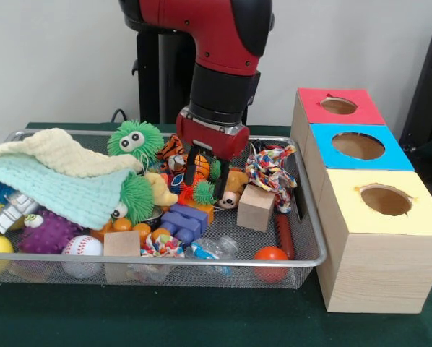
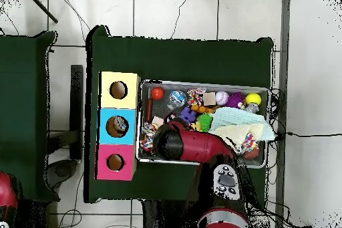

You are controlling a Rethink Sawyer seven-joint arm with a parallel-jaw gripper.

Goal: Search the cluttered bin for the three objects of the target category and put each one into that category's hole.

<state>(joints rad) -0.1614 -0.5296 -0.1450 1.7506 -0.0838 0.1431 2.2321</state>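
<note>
The gripper (image 1: 204, 173) is open around an orange ball (image 1: 199, 167) mid-bin; lifting straight up, it is best swinging toward three o'clock.

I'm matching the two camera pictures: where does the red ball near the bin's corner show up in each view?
Front view: the red ball lies at the bin's near right corner, beside the yellow-topped box.
Overhead view: the red ball sits at the bin's upper left corner.
Shared landmark: the yellow-topped box, right next to that corner in both.
</note>
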